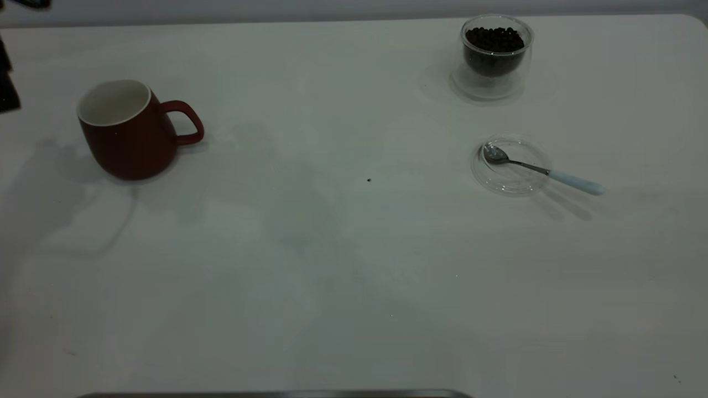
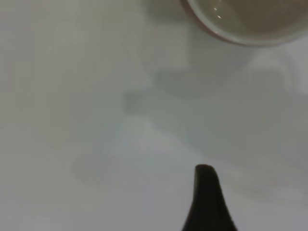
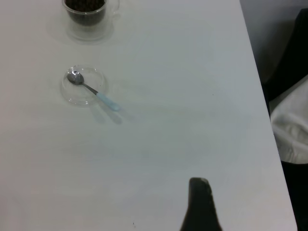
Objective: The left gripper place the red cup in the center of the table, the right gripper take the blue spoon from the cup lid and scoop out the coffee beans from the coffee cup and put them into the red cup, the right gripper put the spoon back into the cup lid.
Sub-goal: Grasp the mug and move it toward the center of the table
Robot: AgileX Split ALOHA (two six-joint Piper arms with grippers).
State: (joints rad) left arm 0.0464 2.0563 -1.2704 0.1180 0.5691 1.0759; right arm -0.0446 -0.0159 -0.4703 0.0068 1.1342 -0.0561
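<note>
The red cup (image 1: pixel 130 138) stands upright at the left of the table (image 1: pixel 332 249), handle towards the middle. In the left wrist view its white inside (image 2: pixel 250 19) shows, and my left gripper (image 2: pixel 204 168) hangs open and empty a short way from it. The coffee cup (image 1: pixel 494 58) with coffee beans (image 1: pixel 494 38) stands at the far right. Nearer lies the cup lid (image 1: pixel 509 179) with the blue spoon (image 1: pixel 545 170), bowl in the lid, handle out over the rim. My right gripper (image 3: pixel 198 182) is open, well away from the spoon (image 3: pixel 94 90), lid (image 3: pixel 79 96) and coffee cup (image 3: pixel 88 19).
A tiny dark speck (image 1: pixel 369 179) lies near the table's middle. A black part (image 1: pixel 6 83), likely of the left arm, shows at the left edge. Beyond the table's side edge are dark and white things (image 3: pixel 293 125). A metal strip (image 1: pixel 276 394) runs along the front.
</note>
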